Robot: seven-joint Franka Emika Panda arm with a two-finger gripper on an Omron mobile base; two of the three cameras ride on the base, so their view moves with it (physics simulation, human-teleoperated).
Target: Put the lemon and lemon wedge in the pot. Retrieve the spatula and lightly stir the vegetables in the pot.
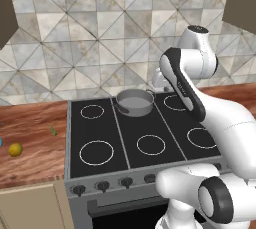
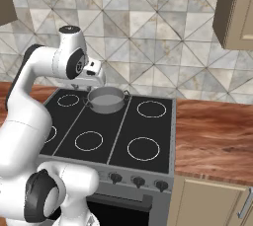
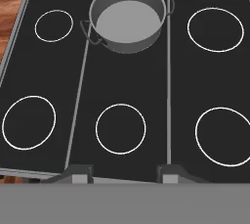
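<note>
End effector (image 3: 125,173) partly open, holding nothing, above cooktop (image 3: 122,91); pot (image 1: 134,102) empty on rear burner; lemon (image 1: 15,149), lemon wedge (image 1: 53,131) well left on tabletop (image 1: 35,138): long reach, tiny sliver likely to slip

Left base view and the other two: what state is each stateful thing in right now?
pot: upright on the stove's rear centre, empty.
lemon: lying on the wooden counter left of the stove, not in the pot.
lemon wedge: on the same counter, apart from the lemon.
gripper: above the stove, jaws apart, holding nothing.
</note>
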